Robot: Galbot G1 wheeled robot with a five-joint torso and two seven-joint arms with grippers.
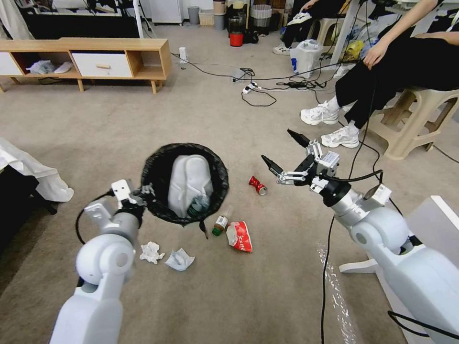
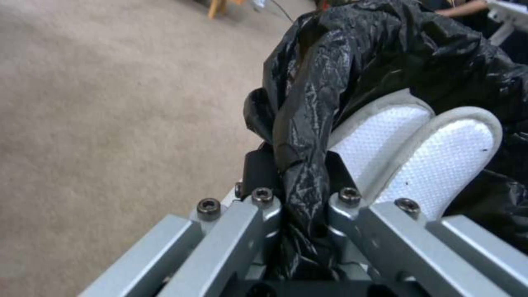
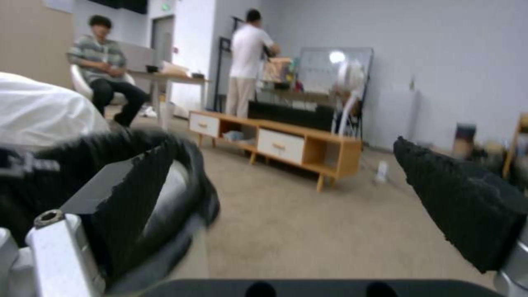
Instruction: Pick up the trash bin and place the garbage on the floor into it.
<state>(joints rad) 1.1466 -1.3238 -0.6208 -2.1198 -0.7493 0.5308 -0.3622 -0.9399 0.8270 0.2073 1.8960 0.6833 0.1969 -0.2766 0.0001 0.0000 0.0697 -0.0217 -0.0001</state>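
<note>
Above the floor (image 1: 201, 296), the left claw (image 1: 143, 193) grips the trash bin (image 1: 158, 167) rim; the right claw (image 1: 282, 153) hangs wide near the crushed red can (image 1: 257, 185).

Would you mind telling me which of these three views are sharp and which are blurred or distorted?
Head view: sharp, evenly lit, with wide-angle bending at the edges; the trash bin and crushed can read clearly. Left wrist view: the black liner is fairly crisp, the carpet soft. Right wrist view: blurred throughout, the right hand open, its near fingers fuzzy-edged.
</note>
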